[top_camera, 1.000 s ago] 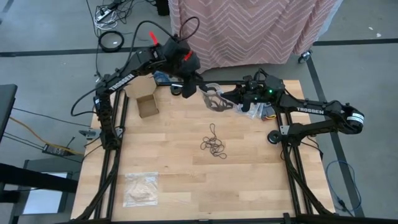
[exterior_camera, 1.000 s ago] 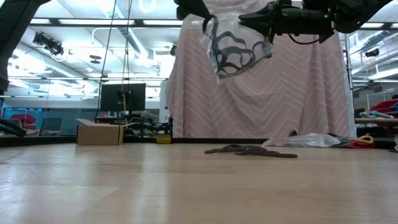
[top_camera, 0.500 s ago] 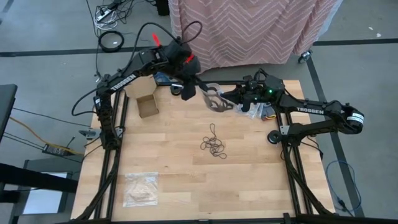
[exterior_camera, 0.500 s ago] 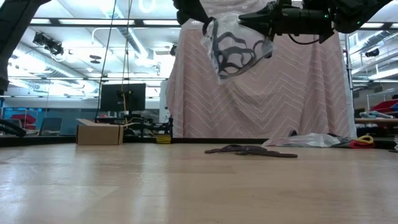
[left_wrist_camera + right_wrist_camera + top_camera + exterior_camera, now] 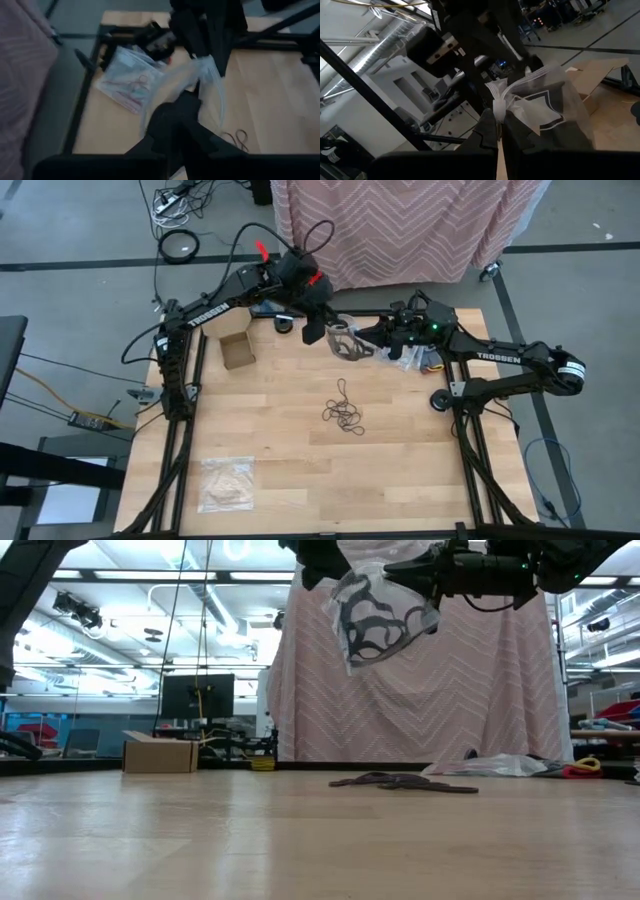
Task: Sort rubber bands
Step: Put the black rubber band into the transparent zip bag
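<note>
So the biggest thing here is the wooden worktop (image 5: 300, 460), with one pink zigzag cloth (image 5: 400, 225) hanging behind its far edge. Two dark arms reach in over the far side and meet in the air above it.

Between them hangs one clear plastic bag (image 5: 380, 615) with big black rubber bands (image 5: 372, 625) inside, held well above the wood. The right hand (image 5: 372, 337) is clenched on the bag's edge; in the right wrist view you can see the bunched plastic pinched right between its fingers (image 5: 490, 127). The left hand (image 5: 322, 328) is at the bag's other side and looks nearly closed on the plastic too, though that wrist view is too blurry for me to call it.

One small open cardboard box (image 5: 237, 350) sits at the far left of the worktop. One more clear bag (image 5: 226, 483), with tan stuff in it, lies flat near the front left corner. There's another crinkly bag pile (image 5: 131, 80) with something red inside, near the far right corner by the right arm's base.

Smallest: one loose tangle of black bands (image 5: 345, 412) lying roughly mid-worktop, too jumbled to count the loops.
</note>
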### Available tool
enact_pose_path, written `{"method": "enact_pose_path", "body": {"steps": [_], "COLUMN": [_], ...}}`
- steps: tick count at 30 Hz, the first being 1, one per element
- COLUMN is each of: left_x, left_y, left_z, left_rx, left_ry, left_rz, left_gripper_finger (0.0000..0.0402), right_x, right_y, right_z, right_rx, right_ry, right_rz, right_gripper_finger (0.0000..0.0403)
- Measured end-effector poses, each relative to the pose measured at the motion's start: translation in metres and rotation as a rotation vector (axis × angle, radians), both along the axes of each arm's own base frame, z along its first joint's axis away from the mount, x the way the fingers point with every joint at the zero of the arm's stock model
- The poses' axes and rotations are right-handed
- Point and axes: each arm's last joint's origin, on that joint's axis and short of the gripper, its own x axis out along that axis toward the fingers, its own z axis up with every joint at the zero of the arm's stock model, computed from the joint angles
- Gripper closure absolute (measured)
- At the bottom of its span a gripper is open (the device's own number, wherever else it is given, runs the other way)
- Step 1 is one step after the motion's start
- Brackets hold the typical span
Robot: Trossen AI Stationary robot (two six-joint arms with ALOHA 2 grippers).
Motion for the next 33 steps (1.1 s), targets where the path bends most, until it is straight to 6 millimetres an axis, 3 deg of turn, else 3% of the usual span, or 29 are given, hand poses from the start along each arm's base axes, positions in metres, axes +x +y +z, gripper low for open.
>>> {"method": "enact_pose_path", "body": {"steps": [10, 14, 16, 23, 30, 33], "left_x": [0.030, 0.031, 0.026, 0.007, -0.011, -0.011], "left_y": [0.005, 0.008, 0.011, 0.017, 0.016, 0.016], "left_z": [-0.037, -0.045, -0.041, 0.002, 0.027, 0.030], "left_rx": [-0.106, -0.163, -0.177, -0.136, -0.101, -0.066], "left_ry": [0.048, 0.066, 0.080, 0.014, -0.067, -0.071], "left_rz": [-0.098, -0.133, -0.121, -0.100, -0.060, -0.021], "left_gripper_finger": [0.0388, 0.0389, 0.0389, 0.0389, 0.0389, 0.0389], "right_x": [0.000, 0.000, 0.000, 0.000, -0.002, -0.004], "right_y": [0.000, 0.001, 0.001, 0.001, -0.004, -0.007], "right_z": [-0.004, -0.007, -0.009, -0.010, -0.007, -0.005], "right_rx": [0.036, 0.050, 0.058, 0.044, -0.006, -0.015], "right_ry": [0.042, 0.067, 0.083, 0.095, 0.064, 0.044], "right_rz": [0.013, 0.032, 0.040, 0.044, 0.019, 0.028], "right_gripper_finger": [0.0403, 0.0403, 0.0403, 0.0403, 0.0403, 0.0403]}}
